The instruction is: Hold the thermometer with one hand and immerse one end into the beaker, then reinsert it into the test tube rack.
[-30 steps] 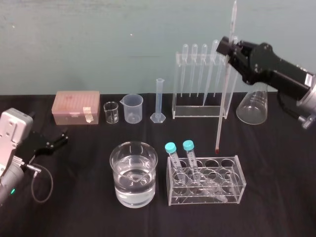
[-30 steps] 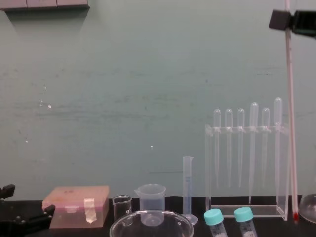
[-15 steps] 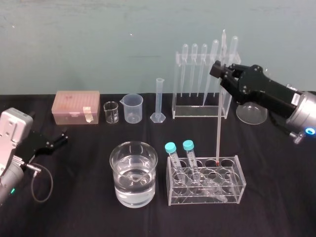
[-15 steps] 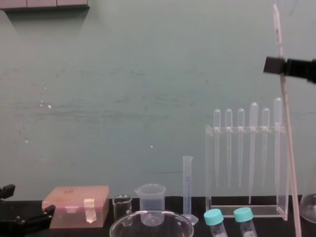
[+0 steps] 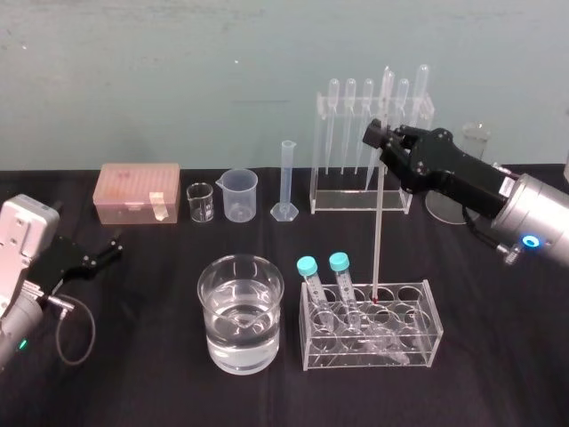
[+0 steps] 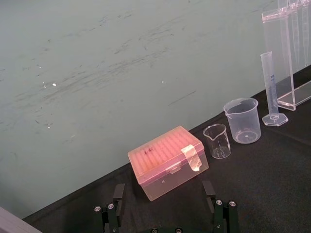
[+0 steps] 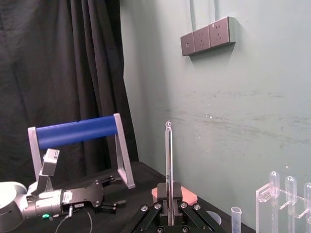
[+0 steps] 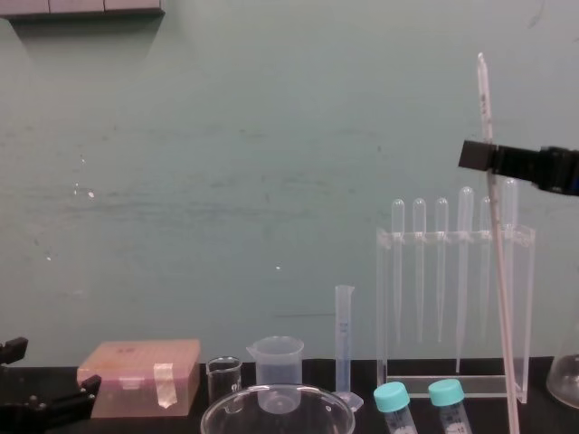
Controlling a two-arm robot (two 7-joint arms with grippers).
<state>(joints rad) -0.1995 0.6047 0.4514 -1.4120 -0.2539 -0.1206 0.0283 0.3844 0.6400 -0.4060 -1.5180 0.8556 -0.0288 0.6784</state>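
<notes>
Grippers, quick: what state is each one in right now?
Left gripper: open, empty, low at the robot's left.
Right gripper: shut on the thermometer, held nearly upright.

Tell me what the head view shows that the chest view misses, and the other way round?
Head view: the red tip of the thermometer at the top of the low tube rack, and water in the big beaker. Chest view: the thermometer's top end standing above the right gripper, rod tilted. Both: the right gripper shut on the thermometer, the tall test tube rack with pipettes, the pink box, the parked left gripper.
</notes>
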